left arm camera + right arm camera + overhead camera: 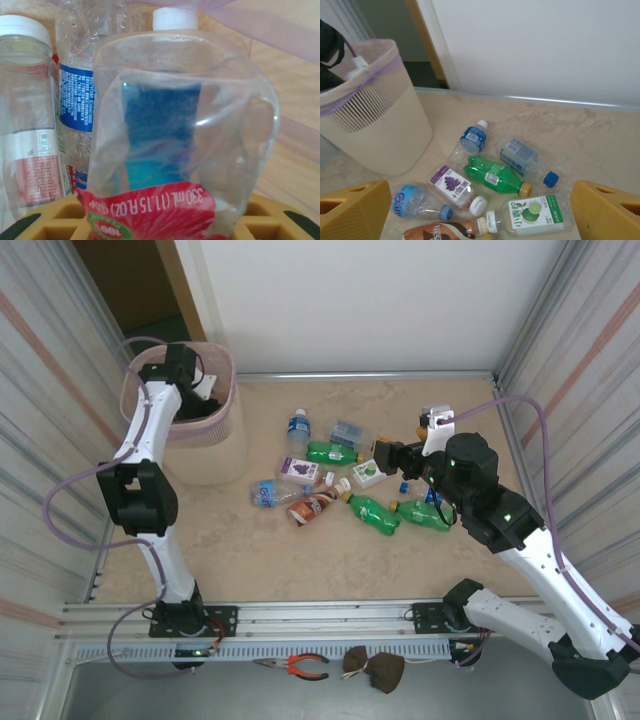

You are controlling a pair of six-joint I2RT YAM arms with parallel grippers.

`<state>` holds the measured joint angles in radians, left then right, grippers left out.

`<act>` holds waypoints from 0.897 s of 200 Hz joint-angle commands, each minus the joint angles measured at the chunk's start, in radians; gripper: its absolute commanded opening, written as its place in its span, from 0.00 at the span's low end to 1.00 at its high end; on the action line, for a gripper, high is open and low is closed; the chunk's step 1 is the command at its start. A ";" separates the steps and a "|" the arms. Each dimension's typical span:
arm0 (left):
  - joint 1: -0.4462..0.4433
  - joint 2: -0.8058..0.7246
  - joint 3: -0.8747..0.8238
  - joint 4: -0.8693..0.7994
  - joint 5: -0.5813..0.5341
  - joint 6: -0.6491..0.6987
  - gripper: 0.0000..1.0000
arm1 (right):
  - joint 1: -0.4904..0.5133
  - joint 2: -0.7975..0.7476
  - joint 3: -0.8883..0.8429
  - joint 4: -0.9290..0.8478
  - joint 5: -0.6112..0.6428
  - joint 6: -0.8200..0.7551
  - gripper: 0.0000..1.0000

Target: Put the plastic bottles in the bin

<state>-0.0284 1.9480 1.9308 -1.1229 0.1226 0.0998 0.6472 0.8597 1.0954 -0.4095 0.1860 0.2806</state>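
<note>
A clear bottle (180, 125) with a white cap and a red label is pinched between the jaws of the left gripper (160, 227), which is lowered inside the pale pink bin (215, 455) at the far left of the table (250, 560). A blue-labelled bottle (75, 100) and a white-capped bottle (25, 125) are seen just beside it in the bin. The right gripper (480, 210) is held spread wide above the loose bottles on the table, among them a green bottle (495, 175), a grape-labelled bottle (452, 182) and a lime-labelled bottle (535, 215); a blue cap (550, 178) is seen near the green bottle
</note>
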 commanded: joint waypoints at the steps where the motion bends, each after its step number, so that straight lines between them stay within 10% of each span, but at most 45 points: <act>1: -0.035 0.008 -0.002 -0.141 0.023 -0.025 0.48 | -0.004 -0.004 -0.006 -0.005 0.006 0.003 0.92; 179: -0.021 -0.176 0.134 -0.090 0.023 -0.037 0.78 | -0.028 0.021 0.017 -0.101 0.031 0.001 0.93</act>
<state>-0.0628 1.8366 2.0403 -1.2263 0.1127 0.0742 0.6338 0.8719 1.0958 -0.4717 0.2050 0.2802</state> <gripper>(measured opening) 0.779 0.933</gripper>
